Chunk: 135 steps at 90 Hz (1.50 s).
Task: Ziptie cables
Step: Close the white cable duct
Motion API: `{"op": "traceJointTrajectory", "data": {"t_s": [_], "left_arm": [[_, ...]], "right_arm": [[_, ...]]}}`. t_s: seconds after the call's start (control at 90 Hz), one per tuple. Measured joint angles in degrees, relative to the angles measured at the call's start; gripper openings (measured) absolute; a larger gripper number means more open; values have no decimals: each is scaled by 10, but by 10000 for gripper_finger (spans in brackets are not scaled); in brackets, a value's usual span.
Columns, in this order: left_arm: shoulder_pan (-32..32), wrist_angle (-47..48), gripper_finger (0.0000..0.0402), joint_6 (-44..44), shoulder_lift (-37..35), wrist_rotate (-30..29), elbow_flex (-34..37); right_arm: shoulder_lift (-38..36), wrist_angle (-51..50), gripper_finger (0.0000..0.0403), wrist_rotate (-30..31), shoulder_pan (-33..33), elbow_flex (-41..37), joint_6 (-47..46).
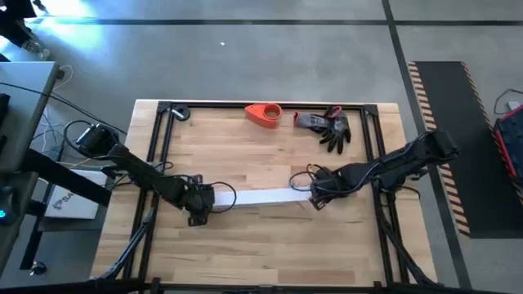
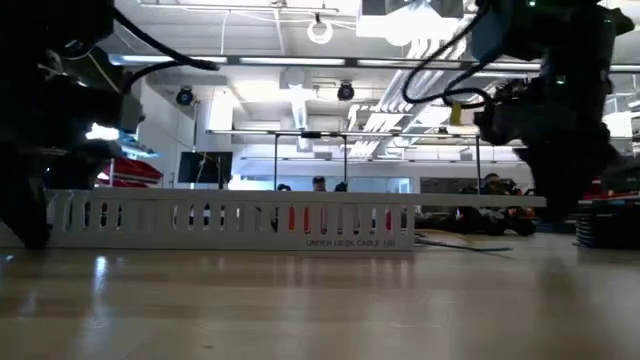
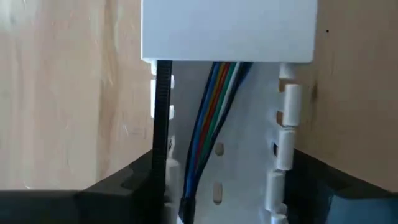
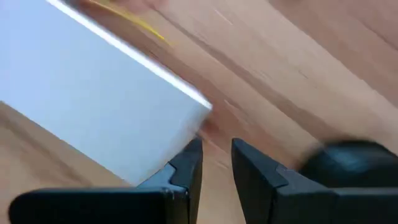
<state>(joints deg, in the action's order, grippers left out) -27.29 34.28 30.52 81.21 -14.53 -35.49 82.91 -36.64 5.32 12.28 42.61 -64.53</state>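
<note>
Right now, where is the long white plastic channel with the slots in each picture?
High view: the white channel lies mid-table between the left gripper and right gripper.
Low view: it stretches along the tabletop, slots facing the camera.
Left wrist view: close up, with coloured cables inside.
Right wrist view: its flat white cover.
Shared landmark: the wooden table.

Cables (image 3: 214, 118): blue, green, red, dark wires bundled, lying lengthwise inside white slotted channel (image 3: 283, 143).

White cover (image 3: 229, 30) hides the cables (image 3: 214, 99) (lower ends cut off).
</note>
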Motion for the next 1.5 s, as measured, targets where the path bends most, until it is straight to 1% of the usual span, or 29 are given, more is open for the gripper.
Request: {"op": "traceJointTrajectory", "data": {"t_s": [0.078, 0.178, 0.267, 0.333, 0.433, 0.5, 0.556, 0.622, 0.689, 0.8, 0.856, 0.989, 1.078, 1.167, 1.233, 1.311, 1.411, 1.5], "left_arm": [[7, -11, 196, -15, 3, -12, 0], [18, -21, 195, -27, 3, -17, 2], [27, -4, 195, -37, 6, -23, -13], [30, 6, 198, -39, 7, -35, -24], [41, 15, 238, -41, 5, -23, -29], [56, 31, 278, -40, 5, 4, -29], [68, 33, 308, -42, 5, 37, -29], [78, 45, 335, -39, 5, 67, -30], [82, 79, 349, -27, 5, 85, -37], [74, 148, 354, -8, 5, 83, -61], [64, 167, 354, -2, 5, 80, -62], [37, 156, 348, 8, 5, 85, -38], [20, 142, 332, 21, 4, 70, -24], [13, 119, 304, 22, 3, 65, -14], [8, 105, 277, 22, 2, 64, -9], [4, 99, 242, 17, 2, 58, -8], [4, 90, 206, -4, 2, 37, -8], [6, 81, 192, -21, 2, 20, -6]], "right_arm": [[9, 71, 70, -7, -13, 0, 18], [33, 88, 70, -9, -28, -2, 40], [39, 35, 70, -5, -30, 22, 48], [39, -17, 71, 13, -26, 38, 37], [32, -71, 71, 26, -18, 54, 31], [32, -77, 71, 25, -14, 57, 35], [32, -77, 71, 26, -12, 58, 36], [32, -74, 71, 30, -9, 58, 40], [32, -79, 71, 33, -7, 58, 40], [32, -82, 71, 34, -6, 58, 44], [32, -83, 71, 34, -6, 58, 46], [32, -84, 71, 34, -6, 57, 62], [32, -87, 71, 32, -11, 57, 65], [32, -88, 71, 16, -27, 57, 65], [32, -88, 71, 1, -37, 57, 63], [32, -83, 71, -1, -47, 57, 61], [36, -37, 71, -26, -56, 57, 66], [48, 7, 71, -39, -62, 55, 74]]}}
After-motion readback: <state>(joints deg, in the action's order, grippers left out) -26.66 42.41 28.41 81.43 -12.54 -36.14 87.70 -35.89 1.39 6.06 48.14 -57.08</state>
